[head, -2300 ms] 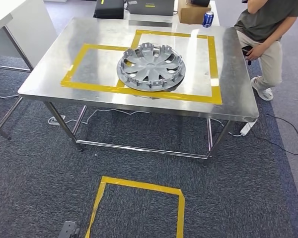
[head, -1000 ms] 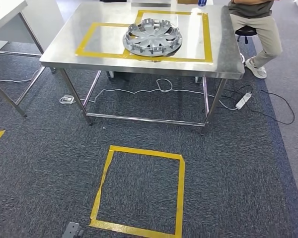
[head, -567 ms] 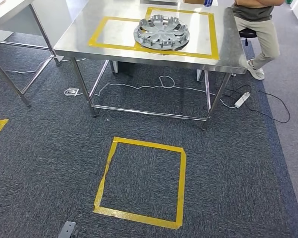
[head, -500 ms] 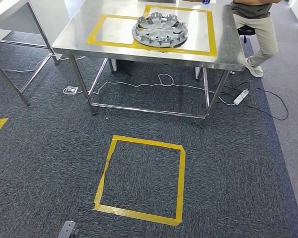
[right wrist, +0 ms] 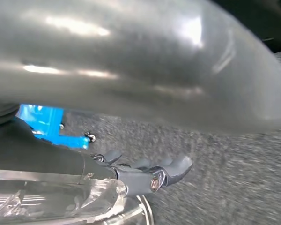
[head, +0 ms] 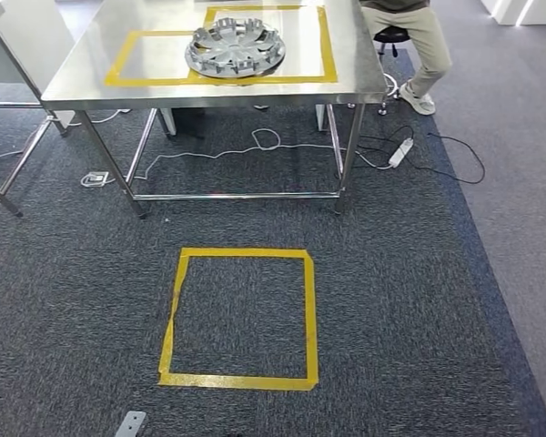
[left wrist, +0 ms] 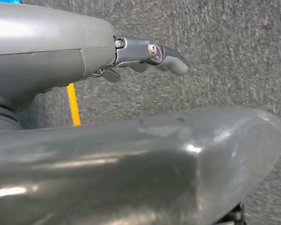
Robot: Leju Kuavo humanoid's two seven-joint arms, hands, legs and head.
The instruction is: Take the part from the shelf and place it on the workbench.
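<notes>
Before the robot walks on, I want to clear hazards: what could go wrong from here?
1. Cables and a power strip lie on the carpet under and beside the workbench; feet could snag there.
2. A person sits at the bench's far right corner, close to any approach on that side.
3. The hubcap overlaps the yellow tape, so its placement may count as off.
</notes>
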